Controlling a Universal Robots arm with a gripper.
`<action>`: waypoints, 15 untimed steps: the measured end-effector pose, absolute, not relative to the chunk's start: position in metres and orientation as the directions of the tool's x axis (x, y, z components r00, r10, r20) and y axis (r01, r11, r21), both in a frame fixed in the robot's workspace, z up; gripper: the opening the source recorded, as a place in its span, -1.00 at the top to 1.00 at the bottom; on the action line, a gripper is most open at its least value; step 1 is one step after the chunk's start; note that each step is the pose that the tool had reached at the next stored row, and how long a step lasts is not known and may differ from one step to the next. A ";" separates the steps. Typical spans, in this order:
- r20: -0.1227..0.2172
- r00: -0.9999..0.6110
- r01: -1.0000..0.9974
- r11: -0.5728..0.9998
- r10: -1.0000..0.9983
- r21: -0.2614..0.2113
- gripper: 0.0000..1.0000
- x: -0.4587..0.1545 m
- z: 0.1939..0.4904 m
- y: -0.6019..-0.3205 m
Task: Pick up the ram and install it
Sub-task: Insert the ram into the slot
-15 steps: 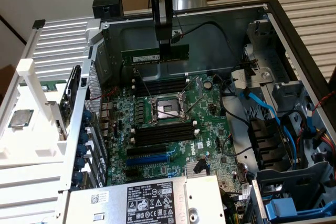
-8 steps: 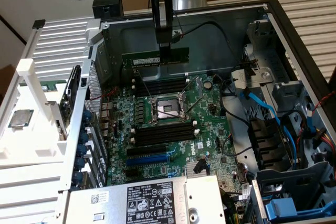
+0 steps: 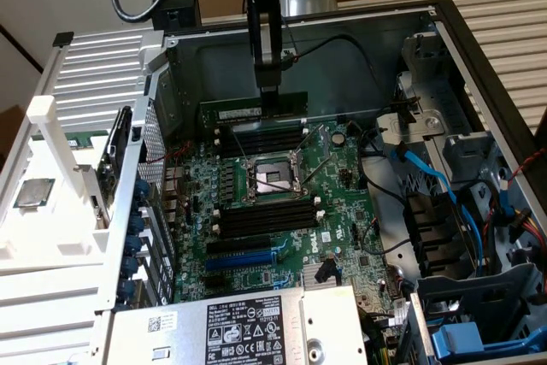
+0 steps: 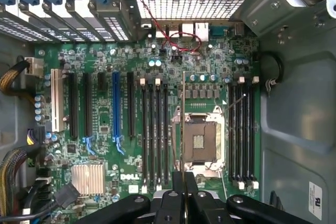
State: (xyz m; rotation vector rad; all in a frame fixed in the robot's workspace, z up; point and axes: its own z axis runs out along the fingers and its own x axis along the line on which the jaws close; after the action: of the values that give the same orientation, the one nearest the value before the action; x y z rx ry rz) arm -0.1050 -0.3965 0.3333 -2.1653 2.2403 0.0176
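Ram (image 3: 248,112) hung in the gripper (image 3: 269,90), right over the far slots (image 3: 261,136), behind the socket (image 3: 272,179). Near slots (image 3: 265,216) lay in front of the socket, all on the board (image 3: 342,207) inside the case (image 3: 359,57). Off at the exterior view's left, a chip (image 3: 34,192) sat on the tray (image 3: 51,241).

DELL stands in white on the motherboard (image 4: 129,176) well away from the jaws of the gripper (image 4: 184,178), and on the power supply label (image 3: 248,326) far from them.
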 end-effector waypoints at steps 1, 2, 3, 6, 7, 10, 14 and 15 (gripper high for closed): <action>-0.026 -0.034 -0.999 0.034 -0.999 -0.010 0.76 -0.105 0.332 -0.397; -0.026 -0.034 -0.999 0.034 -0.999 -0.010 0.76 -0.105 0.330 -0.397; -0.026 -0.034 -0.999 0.034 -0.999 -0.010 0.76 -0.105 0.329 -0.398; -0.026 -0.034 -0.999 0.034 -0.999 -0.010 0.76 -0.105 0.327 -0.401; -0.026 -0.034 -0.999 0.034 -0.999 -0.010 0.76 -0.105 0.324 -0.403; -0.026 -0.034 -0.999 0.034 -0.999 -0.010 0.76 -0.105 0.320 -0.404; -0.026 -0.034 -0.999 0.034 -0.999 -0.010 0.76 -0.104 0.309 -0.408; -0.026 -0.034 -0.999 0.034 -0.999 -0.010 0.76 -0.103 0.308 -0.410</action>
State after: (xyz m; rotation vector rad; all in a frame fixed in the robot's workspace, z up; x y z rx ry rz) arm -0.1031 -0.4098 0.3077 -2.1655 2.2402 0.0173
